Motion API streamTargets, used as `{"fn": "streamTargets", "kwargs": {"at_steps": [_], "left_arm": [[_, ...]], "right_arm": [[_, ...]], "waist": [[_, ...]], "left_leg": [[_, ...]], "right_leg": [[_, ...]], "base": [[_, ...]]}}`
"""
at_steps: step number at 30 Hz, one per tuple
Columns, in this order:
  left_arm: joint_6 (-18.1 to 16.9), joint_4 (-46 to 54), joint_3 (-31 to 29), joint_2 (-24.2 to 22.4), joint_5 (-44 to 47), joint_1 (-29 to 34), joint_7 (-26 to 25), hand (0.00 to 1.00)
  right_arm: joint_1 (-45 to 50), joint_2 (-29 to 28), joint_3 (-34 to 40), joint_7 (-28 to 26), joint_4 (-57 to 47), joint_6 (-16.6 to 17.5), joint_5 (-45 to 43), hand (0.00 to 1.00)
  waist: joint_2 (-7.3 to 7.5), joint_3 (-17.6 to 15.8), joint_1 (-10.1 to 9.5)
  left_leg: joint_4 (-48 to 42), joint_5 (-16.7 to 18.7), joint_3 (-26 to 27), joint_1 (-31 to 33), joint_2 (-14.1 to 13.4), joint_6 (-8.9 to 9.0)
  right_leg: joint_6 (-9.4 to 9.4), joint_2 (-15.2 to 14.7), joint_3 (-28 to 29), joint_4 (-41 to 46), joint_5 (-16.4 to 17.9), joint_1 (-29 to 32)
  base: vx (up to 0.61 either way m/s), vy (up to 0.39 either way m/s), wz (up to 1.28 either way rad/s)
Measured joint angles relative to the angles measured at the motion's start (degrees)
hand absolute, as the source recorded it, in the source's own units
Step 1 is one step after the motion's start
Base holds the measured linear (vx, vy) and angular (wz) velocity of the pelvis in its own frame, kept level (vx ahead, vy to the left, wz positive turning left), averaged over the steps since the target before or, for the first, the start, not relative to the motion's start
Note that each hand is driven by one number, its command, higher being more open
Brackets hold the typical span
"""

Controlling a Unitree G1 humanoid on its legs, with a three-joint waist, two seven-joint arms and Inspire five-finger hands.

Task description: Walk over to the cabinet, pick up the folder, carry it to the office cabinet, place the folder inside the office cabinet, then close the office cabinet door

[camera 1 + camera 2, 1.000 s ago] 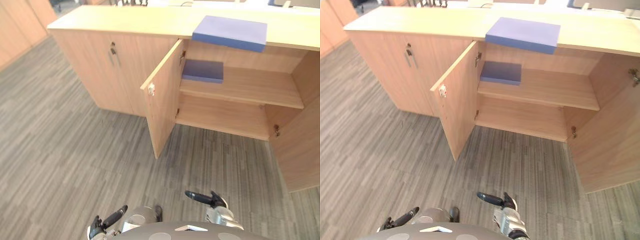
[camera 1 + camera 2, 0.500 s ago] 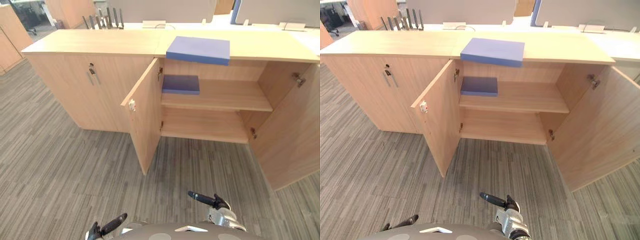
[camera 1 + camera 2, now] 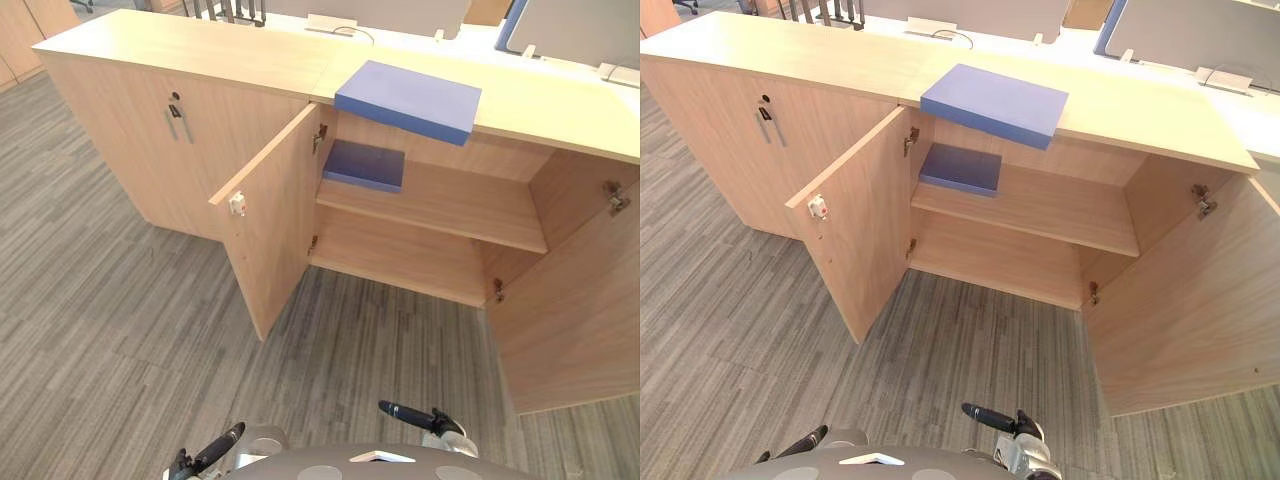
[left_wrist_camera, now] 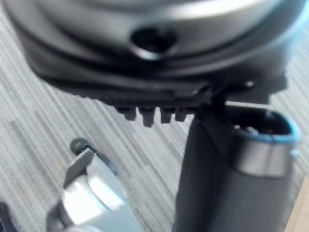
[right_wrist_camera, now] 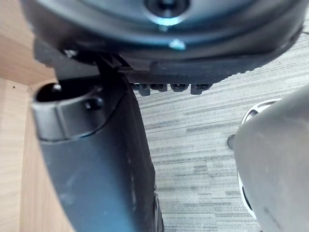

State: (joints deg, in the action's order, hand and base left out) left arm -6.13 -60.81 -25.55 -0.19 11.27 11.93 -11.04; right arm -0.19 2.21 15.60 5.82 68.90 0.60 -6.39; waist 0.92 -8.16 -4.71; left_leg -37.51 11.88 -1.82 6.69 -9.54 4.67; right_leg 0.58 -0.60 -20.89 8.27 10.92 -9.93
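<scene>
Left eye view: left hand and right hand low, fingers straight, relaxed, holding nothing. Well beyond fingertips, blue folder flat on cabinet top, overhanging open compartment.

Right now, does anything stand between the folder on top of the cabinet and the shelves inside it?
Nothing visible does. The left door and right door stand open; the folder lies on the cabinet top above the opening. A second folder takes the left end of the upper shelf.
</scene>
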Motion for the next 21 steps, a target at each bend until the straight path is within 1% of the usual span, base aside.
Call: {"fn": "streamTargets", "kwargs": {"at_steps": [1,2,3,4,5,6,7,8,9,10,11,12,13,14,15,16,17,18,19,20,21], "left_arm": [[0.13,-0.01,0.02,-0.25,0.10,0.32,-0.07,1.00],[0.23,-0.02,0.11,-0.43,0.30,0.76,-0.05,1.00],[0.28,0.04,0.53,-0.33,0.27,0.91,0.03,1.00],[0.30,0.14,0.81,-0.35,0.23,0.87,0.14,1.00],[0.33,0.18,1.50,-0.30,0.16,0.84,0.35,1.00],[0.38,0.19,2.30,-0.34,-0.25,0.85,0.78,1.00],[0.36,0.38,2.83,-0.51,-0.57,0.83,1.13,1.00],[0.36,0.40,2.86,-0.52,-0.71,0.78,1.24,1.00],[0.40,0.41,2.72,-0.54,-0.73,0.36,1.30,1.00],[0.50,0.42,2.62,-0.56,-0.70,0.25,1.40,1.00],[0.51,0.66,2.13,-0.43,-0.73,0.28,1.69,1.00],[0.46,0.75,1.93,-0.47,-0.73,0.21,1.68,1.00],[0.37,0.77,0.97,-0.27,-0.77,-0.15,1.70,1.00],[0.14,0.85,0.58,-0.33,-0.73,-0.64,1.40,1.00],[0.01,1.33,0.09,-0.34,-0.75,-1.00,1.18,1.00],[0.01,1.60,-0.11,-0.41,-0.72,-1.04,1.19,1.00],[0.02,1.89,-0.20,-0.53,-0.75,-0.89,1.27,1.00],[0.03,1.88,-0.38,-0.56,-0.77,-0.72,1.31,1.00],[0.03,1.84,-1.22,-0.85,-0.78,-0.46,1.33,1.00],[0.02,1.71,-1.87,-1.08,-0.76,-0.21,1.37,1.00],[0.01,1.29,-2.00,-0.99,-0.75,0.03,1.45,1.00]], "right_arm": [[0.10,0.20,-0.16,0.15,-0.07,0.06,-0.98,1.00],[0.53,0.20,-0.12,0.85,-0.64,0.13,-1.69,1.00],[0.37,0.20,-0.28,1.27,-0.73,0.22,-1.92,1.00],[0.38,0.48,-0.34,1.28,-0.66,0.22,-1.92,1.00],[0.45,0.90,-0.27,1.30,-0.46,0.22,-1.92,1.00],[0.43,1.37,-0.03,1.31,0.01,0.22,-1.92,1.00],[0.39,1.41,0.15,1.28,-0.79,0.18,-2.07,1.00],[0.54,1.39,0.18,1.24,-1.34,0.18,-2.10,1.00],[1.29,1.34,0.10,1.15,-2.85,0.18,-2.29,1.00],[1.65,1.18,-0.11,1.21,-3.33,0.15,-2.56,1.00],[2.16,1.06,-1.15,1.77,-3.85,0.15,-3.14,1.00],[2.20,1.17,-2.68,2.07,-4.17,0.20,-3.14,1.00],[2.09,0.85,-4.87,2.02,-4.45,0.21,-3.09,1.00],[1.85,0.76,-5.35,1.83,-4.48,0.16,-3.05,1.00],[1.45,0.34,-6.61,1.44,-4.91,0.17,-2.88,1.00],[1.43,0.15,-6.88,1.31,-5.24,0.18,-2.82,1.00],[1.38,-0.35,-6.85,1.23,-5.77,0.22,-2.83,1.00],[1.38,-0.57,-6.81,1.21,-5.76,0.22,-2.81,1.00],[1.52,-0.91,-6.65,1.17,-5.64,0.19,-2.79,1.00],[1.50,-1.27,-6.16,1.09,-5.19,0.08,-2.74,1.00],[1.48,-1.37,-5.52,0.89,-4.51,0.08,-2.43,1.00]], "waist": [[-0.27,0.03,0.00],[-0.53,-0.06,0.02],[-0.38,-0.69,-0.04],[-0.45,-0.69,-0.05],[-0.71,-1.05,-0.05],[-1.13,-1.27,-0.05],[-1.44,-1.31,-0.01],[-1.62,-1.50,0.08],[-1.81,-1.74,0.10],[-1.53,-1.91,0.00],[-0.95,-1.84,-0.07],[-0.84,-1.88,-0.06],[-0.54,-2.05,-0.16],[-0.23,-2.46,-0.45],[0.41,-2.76,-1.37],[0.50,-2.80,-1.85],[0.53,-2.44,-2.32],[0.60,-1.86,-2.41],[0.64,-0.36,-2.67],[0.68,0.91,-2.90],[0.75,1.92,-2.82]], "left_leg": [[-2.52,-0.04,0.56,0.69,-0.63,-0.04],[-6.90,-0.93,0.45,2.16,-1.33,-0.47],[-9.29,0.92,-0.07,3.39,-0.77,0.07],[-9.30,2.53,0.06,3.72,-0.13,0.09],[-8.30,4.73,0.17,4.00,0.95,0.05],[-4.47,5.92,1.65,4.37,2.85,-0.03],[1.14,5.50,2.86,5.13,4.26,-0.40],[4.41,4.80,2.87,5.32,4.83,-0.71],[11.93,1.41,2.86,5.95,5.23,-2.01],[13.38,-0.93,3.02,5.92,5.42,-2.27],[16.01,-4.69,3.09,5.80,6.13,-2.41],[16.77,-7.67,3.93,5.79,6.51,-2.17],[16.92,-7.54,5.40,5.13,8.26,-3.09],[16.76,-7.15,6.01,5.06,8.89,-3.55],[15.59,-5.69,7.43,5.15,9.61,-4.47],[14.71,-4.82,8.19,5.07,9.73,-4.88],[13.33,-2.86,9.69,4.38,9.78,-5.58],[13.37,-2.41,10.14,4.10,9.86,-5.94],[14.08,-1.92,11.20,3.54,9.96,-6.20],[15.80,-1.83,12.09,2.35,10.57,-6.39],[17.73,-2.11,12.47,1.24,11.50,-6.85]], "right_leg": [[-0.11,0.81,0.46,-0.45,-0.03,-0.68],[-0.76,1.69,1.13,-0.77,0.34,-1.81],[-1.27,1.69,1.88,-0.85,0.63,-2.49],[-1.40,1.58,2.20,-0.91,0.67,-2.82],[-1.44,1.01,2.34,-0.97,0.68,-3.43],[-1.31,-0.04,3.08,-0.76,0.75,-3.58],[-0.76,-1.12,3.83,-0.81,1.02,-3.41],[-0.44,-1.64,4.17,-0.81,1.16,-3.45],[0.69,-3.01,4.66,-0.54,2.16,-3.66],[1.12,-3.88,4.76,-0.24,2.76,-4.09],[2.50,-5.77,4.93,0.28,3.73,-4.65],[3.69,-6.94,5.16,0.79,4.47,-4.88],[4.21,-8.86,5.95,1.28,4.98,-4.91],[4.03,-9.36,7.04,1.18,4.78,-4.90],[4.23,-10.20,9.50,0.45,4.11,-4.99],[4.53,-10.55,10.68,0.38,3.77,-5.16],[5.03,-11.24,12.70,0.26,2.46,-5.62],[5.44,-11.47,13.37,-0.19,1.61,-5.67],[6.38,-11.90,14.25,-1.43,-0.47,-5.36],[7.39,-12.68,15.30,-2.20,-2.37,-5.17],[7.74,-13.60,15.77,-2.26,-3.29,-5.08]], "base": [[0.04,-0.039,-0.30],[0.08,-0.024,-0.25],[0.11,-0.003,-0.20],[0.09,0.048,-0.18],[0.07,0.111,-0.30],[0.08,0.161,-0.41],[0.07,0.157,-0.40],[0.13,0.228,-0.31],[0.13,0.218,-0.17],[0.20,0.284,-0.08],[0.23,0.268,0.04],[0.31,0.347,0.06],[0.28,0.294,0.02],[0.28,0.288,-0.14],[0.21,0.208,-0.26],[0.27,0.300,-0.48],[0.21,0.230,-0.43],[0.20,0.218,-0.51],[0.18,0.188,-0.50],[0.17,0.183,-0.48],[0.16,0.174,-0.31]]}}
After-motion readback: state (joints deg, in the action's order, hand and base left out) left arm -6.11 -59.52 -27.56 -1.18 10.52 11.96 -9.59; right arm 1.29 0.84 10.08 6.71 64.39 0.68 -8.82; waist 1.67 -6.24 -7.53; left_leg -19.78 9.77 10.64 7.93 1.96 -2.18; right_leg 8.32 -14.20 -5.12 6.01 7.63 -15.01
